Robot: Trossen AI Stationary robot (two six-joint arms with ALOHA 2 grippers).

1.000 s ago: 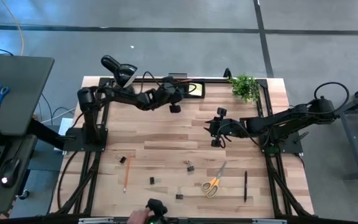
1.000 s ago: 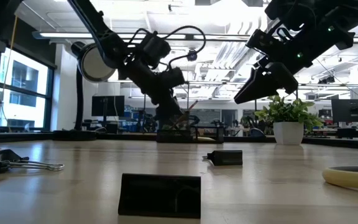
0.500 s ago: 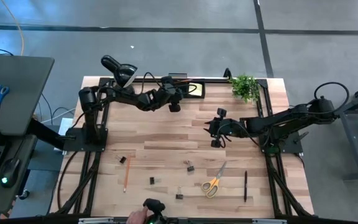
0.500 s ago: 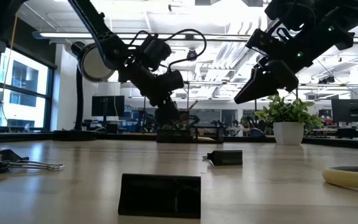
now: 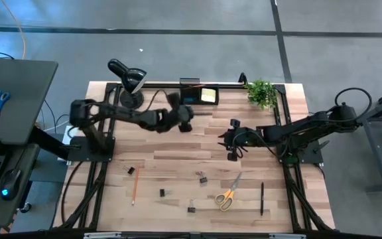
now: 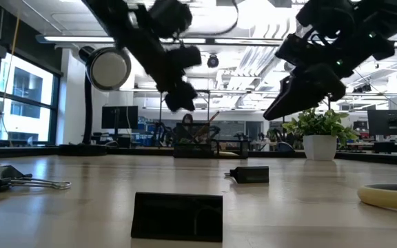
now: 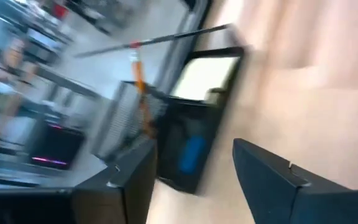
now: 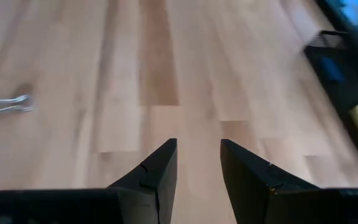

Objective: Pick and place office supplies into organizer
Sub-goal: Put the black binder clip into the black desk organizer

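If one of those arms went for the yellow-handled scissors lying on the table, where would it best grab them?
Probably from straight above, at the narrow neck where the blades meet the handles. The scissors lie flat on the table and look shut, blades slanting away from the front edge. The looped handles are wide and hollow, the blades thin. The right gripper, open and empty, is nearer.

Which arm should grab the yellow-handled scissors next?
Right, probably. The right gripper hangs open and empty over mid-table, on the same side as the scissors. The left gripper, also open, sits near the organizer at the far edge, farther from them.
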